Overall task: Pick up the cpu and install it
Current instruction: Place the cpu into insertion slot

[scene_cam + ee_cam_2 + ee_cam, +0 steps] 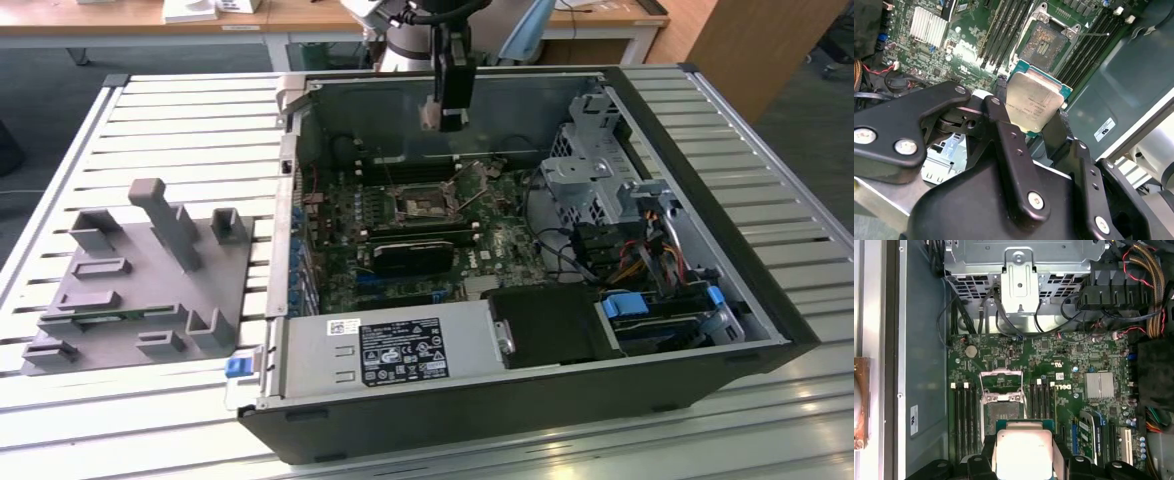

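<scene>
My gripper is shut on the cpu, a small square chip with a silvery top plate and a green rim. It hangs above the open computer case, over the motherboard. In the exterior view the gripper hovers near the case's far wall, above and behind the socket. In both wrist views the open metal-framed socket with its dark centre lies just beyond the held cpu. The socket's frame stands open, with nothing in it.
The motherboard carries memory slots, a silver heatsink and a black module. A drive cage and cable bundles fill the case's side on the exterior view's right. A grey tray lies beside the case, on the exterior view's left.
</scene>
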Robot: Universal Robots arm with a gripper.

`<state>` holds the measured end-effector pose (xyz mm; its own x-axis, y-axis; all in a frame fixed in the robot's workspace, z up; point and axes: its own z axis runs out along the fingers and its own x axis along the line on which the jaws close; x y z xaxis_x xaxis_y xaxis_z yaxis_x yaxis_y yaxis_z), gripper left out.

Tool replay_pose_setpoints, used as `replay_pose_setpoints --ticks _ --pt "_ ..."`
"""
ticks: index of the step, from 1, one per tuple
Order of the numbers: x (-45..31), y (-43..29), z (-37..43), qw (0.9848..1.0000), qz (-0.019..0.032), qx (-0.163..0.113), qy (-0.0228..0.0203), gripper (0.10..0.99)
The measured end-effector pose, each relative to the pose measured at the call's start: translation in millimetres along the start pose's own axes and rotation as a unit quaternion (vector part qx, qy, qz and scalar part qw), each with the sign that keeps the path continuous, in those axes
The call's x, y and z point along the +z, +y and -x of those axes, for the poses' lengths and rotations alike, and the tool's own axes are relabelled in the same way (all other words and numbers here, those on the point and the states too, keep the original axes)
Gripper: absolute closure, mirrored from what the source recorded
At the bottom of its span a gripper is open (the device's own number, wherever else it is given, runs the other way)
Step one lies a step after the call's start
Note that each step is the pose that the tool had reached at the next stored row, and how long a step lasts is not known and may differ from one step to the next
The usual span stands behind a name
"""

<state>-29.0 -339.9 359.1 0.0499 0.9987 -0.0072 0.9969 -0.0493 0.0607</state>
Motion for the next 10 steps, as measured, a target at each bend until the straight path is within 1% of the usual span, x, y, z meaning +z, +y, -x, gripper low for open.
replay_pose_setpoints --ticks 9,10 --pt "4.5 -0.3 0.0 1.0 -0.0001 0.0 0.0 0.553" --pt "6.3 -0.4 -0.1 1.0 -0.0001 0.0 0.0 0.553"
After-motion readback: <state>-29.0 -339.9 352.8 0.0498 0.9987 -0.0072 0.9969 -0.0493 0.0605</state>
